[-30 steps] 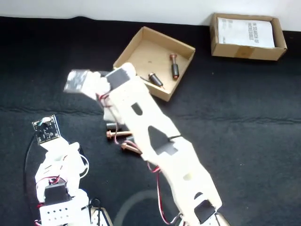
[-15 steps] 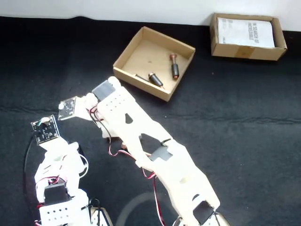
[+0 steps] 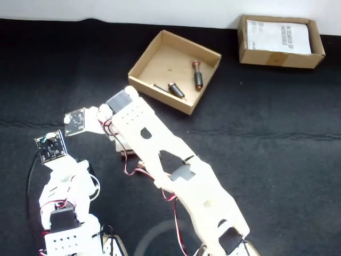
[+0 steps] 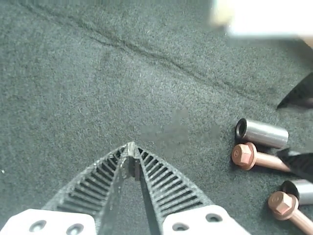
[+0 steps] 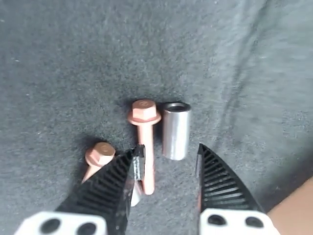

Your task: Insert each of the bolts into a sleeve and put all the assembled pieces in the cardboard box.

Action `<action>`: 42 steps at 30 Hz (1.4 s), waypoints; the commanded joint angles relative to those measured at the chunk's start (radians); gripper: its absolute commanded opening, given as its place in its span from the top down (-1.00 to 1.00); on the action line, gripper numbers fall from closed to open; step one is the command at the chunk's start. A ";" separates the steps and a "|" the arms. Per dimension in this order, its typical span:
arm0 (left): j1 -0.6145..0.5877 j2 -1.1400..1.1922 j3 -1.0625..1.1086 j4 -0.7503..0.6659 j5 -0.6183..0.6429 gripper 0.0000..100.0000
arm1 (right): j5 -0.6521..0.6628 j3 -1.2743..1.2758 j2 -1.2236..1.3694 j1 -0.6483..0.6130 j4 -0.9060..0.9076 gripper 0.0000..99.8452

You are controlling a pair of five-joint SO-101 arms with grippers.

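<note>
High view is showing a dark, felt-like cloth point(image 3: 277, 176) covering the whole table, with a long crease point(image 3: 266, 134) running across it and a strip of white wall point(image 3: 160, 10) lying along the far edge. The open cardboard box point(image 3: 160, 96) is sitting near that far edge, and 2 assembled pieces are lying inside it, 1 point(image 3: 198, 74) toward the far corner and 1 point(image 3: 176, 89) close to the near wall. Well apart from it, a smaller box point(image 3: 277, 58) is holding a white sheet point(image 3: 278, 36).

The right arm point(image 3: 208, 192) is stretching from the near edge toward the middle of the cloth, covering most of the loose parts. The left arm point(image 3: 66, 186) is standing folded at the near corner.

In the right wrist view, the right gripper point(image 5: 169, 152) is hanging over the cloth with its jaws apart. A copper-coloured bolt point(image 5: 145, 142) and a grey sleeve point(image 5: 175, 129) are lying side by side, just beside each other; the sleeve's end is showing in the gap between the fingers, and 1 fingertip point(image 5: 138, 154) is overlapping the bolt's shank. A second bolt point(image 5: 100, 154) is lying beside that finger.

In the left wrist view, the left gripper point(image 4: 132, 149) is pointing at bare cloth with its jaws together, holding nothing. The 2 bolts and 2 sleeves are lying off to 1 side of it, including a second sleeve point(image 4: 299, 190) at the frame edge.
</note>
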 commanded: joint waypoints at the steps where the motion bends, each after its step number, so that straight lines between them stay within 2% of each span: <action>1: -0.033 -0.010 0.019 -0.018 0.002 0.98 | 0.012 -0.010 0.016 0.015 -0.019 0.69; 12: -0.038 -0.010 0.019 -0.031 0.002 0.98 | 0.012 -0.001 0.051 0.018 -0.125 0.69; 19: -0.038 -0.010 0.019 -0.031 0.002 0.98 | 0.012 -0.088 0.188 0.024 -0.143 0.70; 25: -0.038 -0.010 0.019 -0.031 0.002 0.98 | 0.006 -0.206 0.274 0.025 -0.142 0.98; 28: -0.038 -0.010 0.019 -0.031 0.002 0.98 | 0.005 -0.260 0.291 0.030 -0.119 0.98; 32: -0.038 -0.010 0.019 -0.031 0.002 0.98 | 0.005 -0.375 0.286 0.059 -0.054 0.98; 39: -0.038 -0.010 0.019 -0.031 0.006 0.98 | 0.000 -0.789 0.286 0.124 0.139 0.98; 42: -0.038 -0.008 0.019 -0.032 0.006 0.98 | -0.115 -0.937 0.285 0.156 0.159 0.98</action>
